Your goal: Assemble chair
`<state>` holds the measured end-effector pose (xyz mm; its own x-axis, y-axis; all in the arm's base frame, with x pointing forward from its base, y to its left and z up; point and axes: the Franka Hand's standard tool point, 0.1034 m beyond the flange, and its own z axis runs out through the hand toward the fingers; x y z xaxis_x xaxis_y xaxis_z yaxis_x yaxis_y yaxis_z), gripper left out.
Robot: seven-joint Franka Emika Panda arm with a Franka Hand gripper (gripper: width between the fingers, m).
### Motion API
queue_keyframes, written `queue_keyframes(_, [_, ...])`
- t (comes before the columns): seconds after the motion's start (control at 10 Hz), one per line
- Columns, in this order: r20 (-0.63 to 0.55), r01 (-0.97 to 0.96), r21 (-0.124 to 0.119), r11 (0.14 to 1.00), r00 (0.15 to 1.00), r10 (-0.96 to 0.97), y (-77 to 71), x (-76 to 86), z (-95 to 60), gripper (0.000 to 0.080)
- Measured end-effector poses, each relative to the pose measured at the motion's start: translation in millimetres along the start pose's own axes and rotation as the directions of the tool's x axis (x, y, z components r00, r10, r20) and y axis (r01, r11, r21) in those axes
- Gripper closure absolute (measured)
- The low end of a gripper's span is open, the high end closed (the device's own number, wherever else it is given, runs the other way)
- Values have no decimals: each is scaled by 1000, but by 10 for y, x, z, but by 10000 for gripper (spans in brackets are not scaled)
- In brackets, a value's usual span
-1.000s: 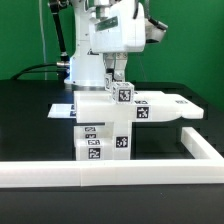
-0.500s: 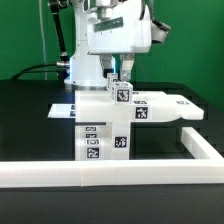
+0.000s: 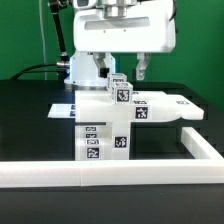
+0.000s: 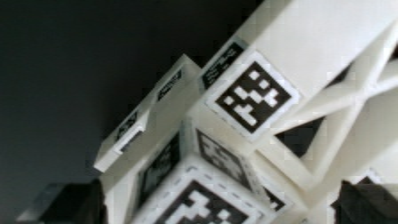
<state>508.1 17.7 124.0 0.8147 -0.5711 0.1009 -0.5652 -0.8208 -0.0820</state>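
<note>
The partly built chair [image 3: 105,128] stands mid-table as a white blocky stack with black-and-white tags on its front. A small tagged piece [image 3: 123,93] sits on top of it. My gripper [image 3: 125,72] hangs just above that piece, open, with one finger on each side and nothing between them. In the wrist view the tagged white chair parts [image 4: 249,95] fill the picture at close range. My gripper [image 4: 221,205] straddles them with its dark fingertips [image 4: 71,205] far apart and holds nothing.
A long white border rail [image 3: 110,173] runs along the front and turns back on the exterior view's right [image 3: 197,143]. A flat white panel [image 3: 178,106] lies behind the stack. The robot's base [image 3: 85,68] stands behind the stack, with cables at the back left.
The gripper has opened and let go of the small top piece. The piece stays on the stack.
</note>
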Motion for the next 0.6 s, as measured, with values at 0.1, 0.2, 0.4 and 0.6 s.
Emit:
queue_keyframes(0.1, [0, 79, 0, 997, 997, -79, 7, 4, 0, 150])
queue_keyframes(0.2, [0, 139, -1, 990, 990, -139, 15, -1, 6, 150])
queue_keyframes(0.4, [3, 294, -3, 956, 956, -294, 49, 7, 13, 150])
queue_keyframes(0.6, [3, 451, -8, 893, 893, -451, 56, 2, 18, 150])
